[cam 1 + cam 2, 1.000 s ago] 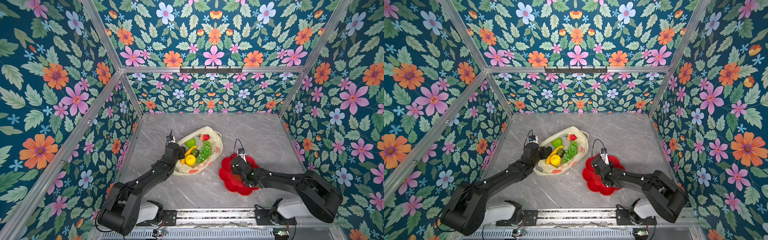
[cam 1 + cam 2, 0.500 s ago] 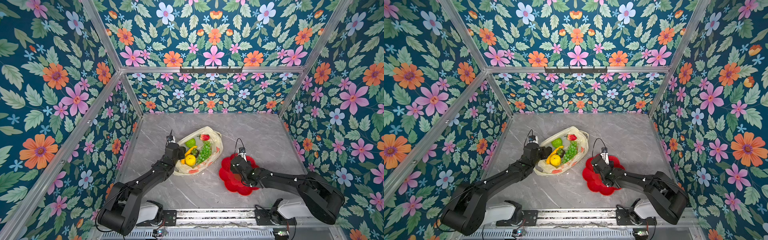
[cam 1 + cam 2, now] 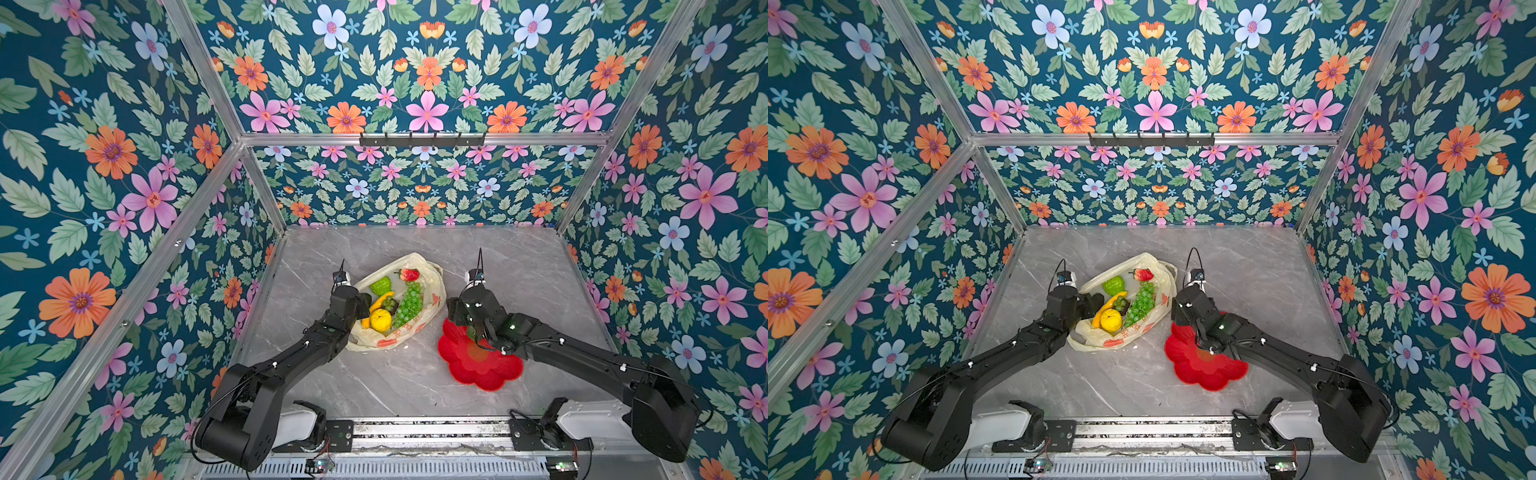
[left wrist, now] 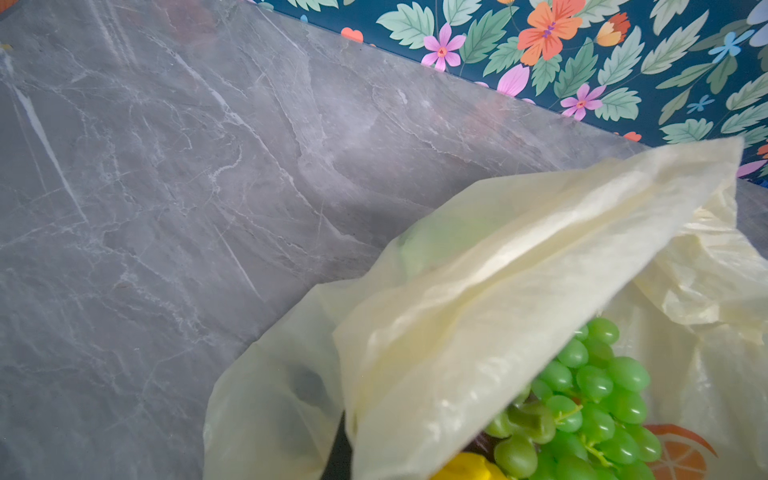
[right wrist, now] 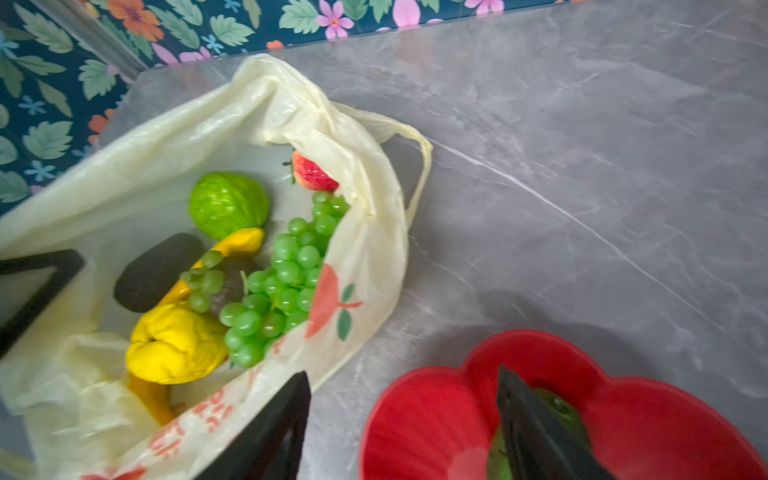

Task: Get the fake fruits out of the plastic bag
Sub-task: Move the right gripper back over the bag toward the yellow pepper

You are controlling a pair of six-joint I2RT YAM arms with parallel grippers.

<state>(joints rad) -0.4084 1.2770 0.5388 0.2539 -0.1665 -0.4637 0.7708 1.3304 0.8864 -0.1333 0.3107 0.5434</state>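
Right gripper [image 5: 403,371] open, shifted toward plastic bag [image 5: 374,249]

Red plate [image 3: 478,368] on marble tabletop [image 3: 395,384]

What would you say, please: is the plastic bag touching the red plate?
Apart. The right wrist view shows a strip of grey table running between the plastic bag and the near rim of the red plate.

You have bright, even overhead light; soft shadows on the tabletop [image 3: 399,386]. Both top views stay straight at their edges. Wrist views: plastic bag [image 4: 498,291] fairly sharp, lower frame defocused.
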